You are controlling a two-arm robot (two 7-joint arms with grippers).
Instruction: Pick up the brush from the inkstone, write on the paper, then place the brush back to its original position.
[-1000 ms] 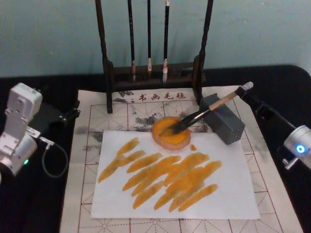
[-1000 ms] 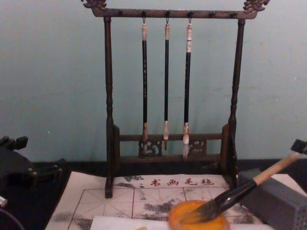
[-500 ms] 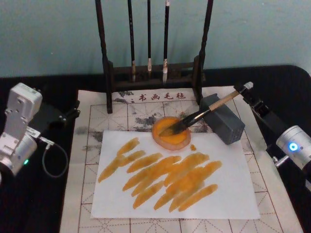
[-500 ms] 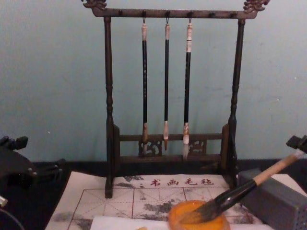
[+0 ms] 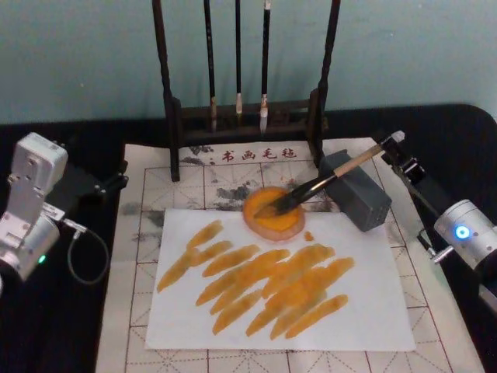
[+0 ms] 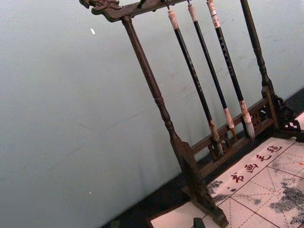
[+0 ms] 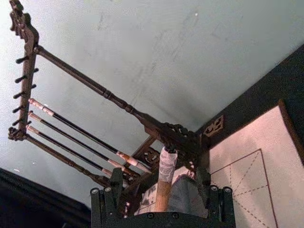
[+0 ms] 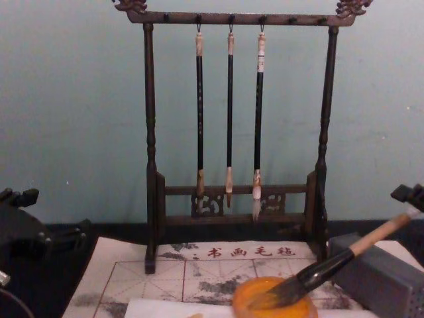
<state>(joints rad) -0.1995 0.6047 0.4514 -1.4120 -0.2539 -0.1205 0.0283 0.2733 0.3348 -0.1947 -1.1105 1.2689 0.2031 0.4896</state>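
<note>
1. Presently, the brush (image 5: 326, 180) is rested, bristles in the inkstone (image 5: 268, 228);
2. the right end effector (image 5: 394, 152) is held open around its cap;
3. the left end effector (image 5: 109, 185) is parked well left of the inkstone; it is open.

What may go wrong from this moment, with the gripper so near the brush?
1. The right gripper is open around the end of the brush. A sideways move may knock the handle off the grey block.
2. The bristles lie in the orange dish, which sits on the edge of the paper. A pull may drag colour over it.
The left gripper is parked left of the mat.
</note>
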